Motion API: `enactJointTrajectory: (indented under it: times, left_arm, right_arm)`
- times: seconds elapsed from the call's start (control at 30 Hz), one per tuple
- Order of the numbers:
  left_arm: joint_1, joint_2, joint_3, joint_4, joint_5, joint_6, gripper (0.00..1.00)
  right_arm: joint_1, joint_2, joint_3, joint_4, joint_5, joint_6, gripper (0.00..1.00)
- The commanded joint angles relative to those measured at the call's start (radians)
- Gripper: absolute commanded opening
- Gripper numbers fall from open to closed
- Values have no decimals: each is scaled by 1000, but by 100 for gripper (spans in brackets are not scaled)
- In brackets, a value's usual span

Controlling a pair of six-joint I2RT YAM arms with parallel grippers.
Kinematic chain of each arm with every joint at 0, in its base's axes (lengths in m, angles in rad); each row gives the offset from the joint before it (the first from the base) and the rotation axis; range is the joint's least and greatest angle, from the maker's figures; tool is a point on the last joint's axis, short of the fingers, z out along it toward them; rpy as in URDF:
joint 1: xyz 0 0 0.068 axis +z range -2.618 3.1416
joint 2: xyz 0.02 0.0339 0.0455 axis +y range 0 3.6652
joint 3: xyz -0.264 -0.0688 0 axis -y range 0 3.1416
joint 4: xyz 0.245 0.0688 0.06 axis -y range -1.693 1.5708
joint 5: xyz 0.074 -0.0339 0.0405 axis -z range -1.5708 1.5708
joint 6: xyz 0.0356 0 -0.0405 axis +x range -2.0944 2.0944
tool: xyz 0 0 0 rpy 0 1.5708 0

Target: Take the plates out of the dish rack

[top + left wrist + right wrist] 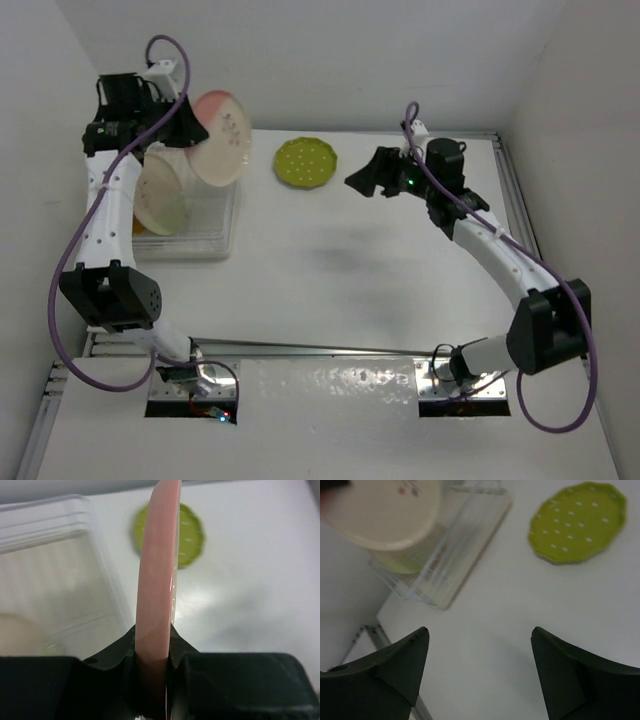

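Observation:
My left gripper (pixel 192 122) is shut on the rim of the pink plate (pixel 222 137) and holds it upright in the air above the dish rack (pixel 205 238). In the left wrist view the pink plate (pixel 157 570) stands edge-on between the fingers of the left gripper (pixel 152 647). A cream plate (pixel 160 195) stands in the rack, with an orange-yellow plate (pixel 138 226) barely showing behind it. The lime green plate (pixel 306 162) lies flat on the table. My right gripper (pixel 365 181) is open and empty, hovering right of the green plate (pixel 577 522).
White walls close in on the left, back and right. The rack (pixel 455 555) sits at the table's far left, against the left wall. A metal rail (pixel 300 347) runs along the near edge by the arm bases.

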Motion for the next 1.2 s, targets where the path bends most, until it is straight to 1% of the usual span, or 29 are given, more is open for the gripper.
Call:
enactJointTrajectory:
  times: [0.0,0.03,0.07,0.1,0.23,0.4,0.53,0.57,0.7,0.73,0.77,0.8,0.87,0.9,0.93,0.97,1.0,1.03,1.07,1.1,1.13,1.17]
  left_arm:
    - [-82,-59,-38,110,299,-11,0]
    - [-86,-62,-52,136,386,-22,0]
    - [-88,-64,-64,144,418,-28,0]
    - [-91,-70,-73,147,442,-30,0]
    - [-108,-84,-109,139,508,-10,0]
    - [-128,-102,-182,187,551,-53,0]
    - [-131,-107,-216,224,588,-77,0]
    - [-131,-110,-234,234,593,-109,0]
    - [-131,-117,-274,318,678,-178,0]
    - [-132,-119,-284,329,688,-191,0]
    - [-132,-120,-285,333,691,-198,0]
    - [-131,-120,-285,334,685,-200,0]
    - [-131,-121,-296,333,676,-201,0]
    - [-132,-120,-302,340,661,-206,0]
    - [-132,-120,-317,352,642,-220,0]
    - [-132,-116,-322,363,621,-250,3]
    - [-131,-113,-324,362,564,-257,11]
    - [-131,-107,-325,360,524,-269,25]
    - [-131,-102,-324,357,486,-274,32]
    - [-131,-91,-317,342,407,-278,46]
    - [-131,-91,-311,333,362,-275,48]
    - [-132,-78,-305,307,285,-267,48]
  right_arm:
    - [49,100,92,234,-97,134,82]
    - [51,126,102,289,-115,175,82]
    - [51,154,111,370,-146,208,82]
    - [54,203,137,391,-154,243,82]
    - [81,301,204,408,-169,254,82]
    - [146,395,256,436,-210,260,82]
    - [175,435,272,472,-224,280,77]
    - [189,441,272,479,-223,286,74]
    - [203,470,267,502,-217,301,71]
    - [203,478,263,520,-212,312,68]
    - [203,481,258,529,-214,323,61]
    - [203,483,257,540,-215,331,43]
    - [203,484,240,593,-223,372,24]
    - [203,483,234,626,-223,381,9]
    - [203,480,226,638,-223,390,3]
    - [203,472,212,647,-224,410,0]
    - [203,467,206,650,-224,415,0]
    - [201,461,198,660,-223,421,0]
    - [201,449,182,667,-218,432,0]
    - [197,441,174,679,-215,438,0]
    - [190,435,166,686,-212,443,0]
    - [187,418,151,690,-203,459,0]
